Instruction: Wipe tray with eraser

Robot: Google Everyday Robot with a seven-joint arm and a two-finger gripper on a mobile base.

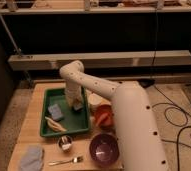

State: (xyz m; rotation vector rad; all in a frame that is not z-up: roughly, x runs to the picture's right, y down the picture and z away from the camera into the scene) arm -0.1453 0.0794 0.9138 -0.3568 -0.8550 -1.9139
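The green tray lies on the left half of the wooden table. My gripper points down into the tray's right side, near its far end. It is shut on the eraser, a small dark block with a pale face, which rests against the tray floor. The arm's white forearm reaches in from the right and hides the tray's far right corner.
Inside the tray lie a blue-grey block and a pale banana-like thing. Right of the tray stand a white cup and an orange bowl. Along the front are a purple bowl, a small tin, a fork and a grey-blue cloth.
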